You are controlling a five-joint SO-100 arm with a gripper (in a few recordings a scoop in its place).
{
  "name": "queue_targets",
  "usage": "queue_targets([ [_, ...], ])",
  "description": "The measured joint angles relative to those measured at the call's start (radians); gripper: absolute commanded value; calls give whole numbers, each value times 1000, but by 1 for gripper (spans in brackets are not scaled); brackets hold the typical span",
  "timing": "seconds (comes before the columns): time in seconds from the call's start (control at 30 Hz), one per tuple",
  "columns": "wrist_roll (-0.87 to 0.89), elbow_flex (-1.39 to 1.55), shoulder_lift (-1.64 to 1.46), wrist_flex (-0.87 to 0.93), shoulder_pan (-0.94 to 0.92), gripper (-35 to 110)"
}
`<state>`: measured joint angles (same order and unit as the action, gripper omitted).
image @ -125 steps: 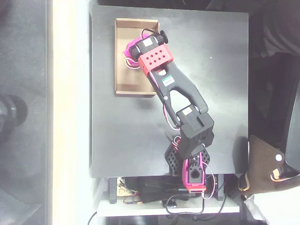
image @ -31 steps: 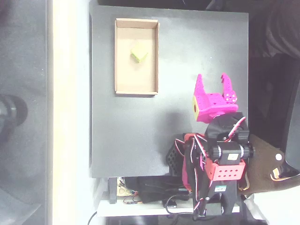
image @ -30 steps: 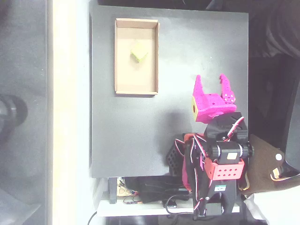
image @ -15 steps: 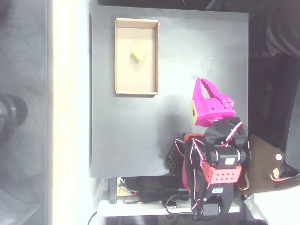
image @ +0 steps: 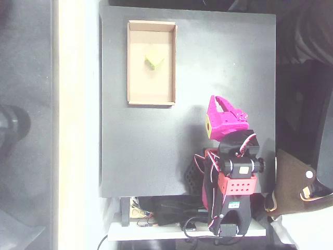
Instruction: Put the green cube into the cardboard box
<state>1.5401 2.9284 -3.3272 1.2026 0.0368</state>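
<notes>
Overhead view: the cardboard box (image: 151, 99) holds the green cube (image: 153, 61), resting on its floor (likely light, rigid, best pinched across flat opposite faces). Well apart, the gripper (image: 219, 100) has its jaws pressed together, empty.

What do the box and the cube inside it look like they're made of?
The box looks like plain matte cardboard: tan, with thin low walls and a pale brown floor. The cube is matte lime with no shine; it could be foam, plastic or painted wood.
</notes>
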Motion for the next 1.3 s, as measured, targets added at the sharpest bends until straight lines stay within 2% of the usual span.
queue_targets([
  [0.57,0,207,-14,0,2,0],
  [0.93,0,216,-11,0,15,0],
  [1.3,0,216,-11,149,14,0],
])
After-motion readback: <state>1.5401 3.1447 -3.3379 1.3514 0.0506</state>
